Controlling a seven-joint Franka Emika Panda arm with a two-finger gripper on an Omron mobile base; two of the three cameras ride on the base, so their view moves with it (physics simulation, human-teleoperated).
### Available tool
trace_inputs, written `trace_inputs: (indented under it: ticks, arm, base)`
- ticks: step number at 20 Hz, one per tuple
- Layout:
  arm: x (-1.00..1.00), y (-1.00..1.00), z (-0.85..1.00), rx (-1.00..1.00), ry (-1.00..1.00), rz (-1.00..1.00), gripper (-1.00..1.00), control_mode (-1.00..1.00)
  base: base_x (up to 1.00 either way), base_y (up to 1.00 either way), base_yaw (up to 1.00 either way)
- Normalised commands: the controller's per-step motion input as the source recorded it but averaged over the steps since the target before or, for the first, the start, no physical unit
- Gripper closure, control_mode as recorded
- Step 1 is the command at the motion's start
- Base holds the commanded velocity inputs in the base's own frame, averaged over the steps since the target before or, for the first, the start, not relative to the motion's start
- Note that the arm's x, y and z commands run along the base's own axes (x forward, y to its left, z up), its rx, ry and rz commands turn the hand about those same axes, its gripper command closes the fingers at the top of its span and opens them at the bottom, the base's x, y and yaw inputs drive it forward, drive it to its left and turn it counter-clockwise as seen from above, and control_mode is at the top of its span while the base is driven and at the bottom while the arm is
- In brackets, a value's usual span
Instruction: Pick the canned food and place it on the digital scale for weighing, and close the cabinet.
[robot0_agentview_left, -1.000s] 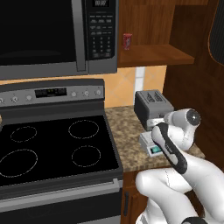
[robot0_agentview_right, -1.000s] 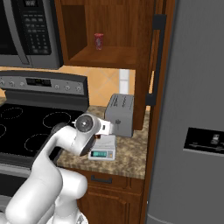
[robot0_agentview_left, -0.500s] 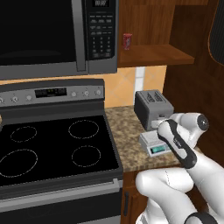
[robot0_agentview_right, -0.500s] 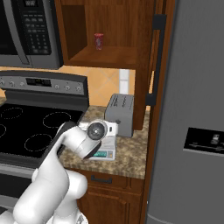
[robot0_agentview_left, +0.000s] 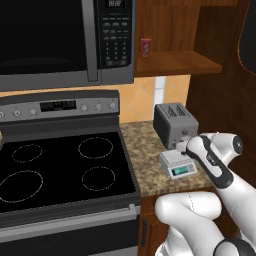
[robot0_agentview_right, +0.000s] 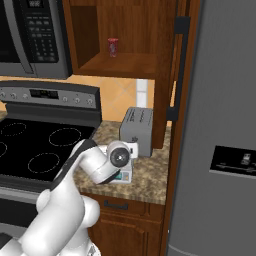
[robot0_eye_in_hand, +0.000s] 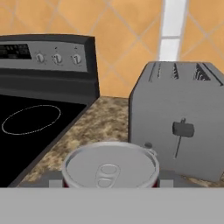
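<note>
Speckled brown granite worktop (robot0_agentview_left: 142, 160) was seen to the right of a black glass stove (robot0_agentview_left: 60, 170), beneath a black microwave (robot0_agentview_left: 60, 40). At the centre right of the left base view, a grey two-slot toaster (robot0_agentview_left: 172, 122) was set just behind the small white digital scale with a teal display (robot0_agentview_left: 177, 164). The short dark-red canned food with a pale silver top (robot0_eye_in_hand: 110, 168) was shown at the bottom centre of the hand view, in front of the toaster, clenched between the fingers (robot0_eye_in_hand: 110, 183). The brown wooden wall cabinet (robot0_agentview_right: 125, 65) was left open at the top of the right base view, with a slim bright red can (robot0_agentview_right: 113, 47) standing on its shelf. Whether the canned food touched the scale could not be told.
</note>
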Motion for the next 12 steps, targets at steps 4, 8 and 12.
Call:
trace_inputs:
  ticks: [4,8,12]
  arm:
    - [0.00,0.26,-0.44,-0.06,-0.02,0.07,1.00,-1.00]
    - [0.00,0.24,-0.43,-0.05,-0.05,0.08,1.00,-1.00]
    - [0.02,0.25,-0.36,-0.02,-0.13,0.08,1.00,-1.00]
  base:
    - [0.00,0.00,0.00]
    - [0.00,0.00,0.00]
    - [0.00,0.00,0.00]
